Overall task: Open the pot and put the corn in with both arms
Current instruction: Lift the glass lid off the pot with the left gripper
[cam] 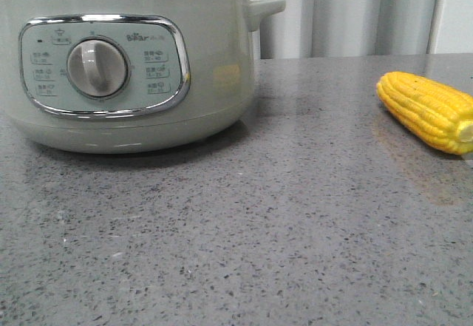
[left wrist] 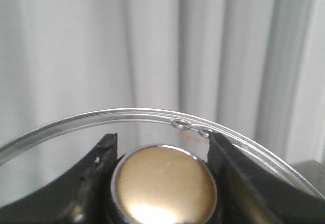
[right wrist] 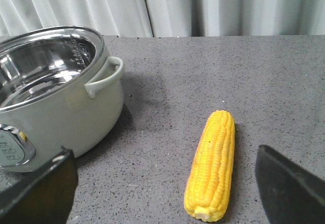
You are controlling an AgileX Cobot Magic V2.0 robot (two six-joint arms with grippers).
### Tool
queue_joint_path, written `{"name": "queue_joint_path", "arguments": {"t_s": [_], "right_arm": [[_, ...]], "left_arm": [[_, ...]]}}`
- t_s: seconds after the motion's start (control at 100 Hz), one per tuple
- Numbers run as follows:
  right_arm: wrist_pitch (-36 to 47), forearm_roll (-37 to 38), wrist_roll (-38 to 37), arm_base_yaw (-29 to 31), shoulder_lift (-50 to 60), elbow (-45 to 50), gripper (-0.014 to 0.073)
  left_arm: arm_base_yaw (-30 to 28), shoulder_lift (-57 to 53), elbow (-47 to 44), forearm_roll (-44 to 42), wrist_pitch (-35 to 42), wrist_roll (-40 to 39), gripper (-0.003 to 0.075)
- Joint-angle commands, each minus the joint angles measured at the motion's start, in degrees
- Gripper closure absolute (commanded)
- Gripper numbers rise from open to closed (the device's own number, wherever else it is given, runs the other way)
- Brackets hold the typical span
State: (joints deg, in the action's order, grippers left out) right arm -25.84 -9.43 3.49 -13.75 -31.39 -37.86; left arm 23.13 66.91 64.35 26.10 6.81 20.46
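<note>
Electric cooker pot (cam: pixel 126 67): on the desk (cam: pixel 259 230), steel bowl uncovered and empty, ready to load.
Glass lid (left wrist: pixel 152 115): held clear of the pot so the mouth stays free; left hand (left wrist: pixel 162 183) clamped on its gold knob (left wrist: pixel 163 183).
Corn cob (right wrist: pixel 213 165): flat on the desk, well apart from the pot, between the spread fingers of the right hand (right wrist: pixel 167 188), not yet gripped.

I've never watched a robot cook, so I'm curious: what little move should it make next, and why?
Probably the right gripper should lower onto the corn and close. The pot already stands open, its steel inside bare, because the left gripper holds the glass lid by its knob. The corn lies untouched on the table between the open fingers.
</note>
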Motion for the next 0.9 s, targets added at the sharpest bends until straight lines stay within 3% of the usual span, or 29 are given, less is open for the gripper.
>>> {"name": "queue_joint_path", "arguments": {"t_s": [0.0, 0.2, 0.41, 0.65, 0.89], "right_arm": [[4.1, 0.3, 0.2, 0.1, -0.6, -2.0, -0.0026], [3.9, 0.3, 0.2, 0.1, -0.6, -2.0, -0.0026], [3.9, 0.3, 0.2, 0.1, -0.6, -2.0, -0.0026], [3.6, 0.3, 0.2, 0.1, -0.6, -2.0, -0.0026], [2.5, 0.3, 0.2, 0.1, -0.6, -2.0, -0.0026]], "left_arm": [[-5.2, -5.3, 1.4, -0.5, 2.4, 2.5, 0.0731], [-21.9, -13.2, -7.9, -0.1, 0.3, 2.5, 0.0731], [-33.9, -16.7, -21.9, 5.8, 1.1, 2.3, 0.0729], [-33.2, -15.3, -35.6, 9.7, 6.0, 2.3, 0.0728], [-33.2, -10.9, -38.4, 10.3, 6.7, 2.2, 0.0728]]}}
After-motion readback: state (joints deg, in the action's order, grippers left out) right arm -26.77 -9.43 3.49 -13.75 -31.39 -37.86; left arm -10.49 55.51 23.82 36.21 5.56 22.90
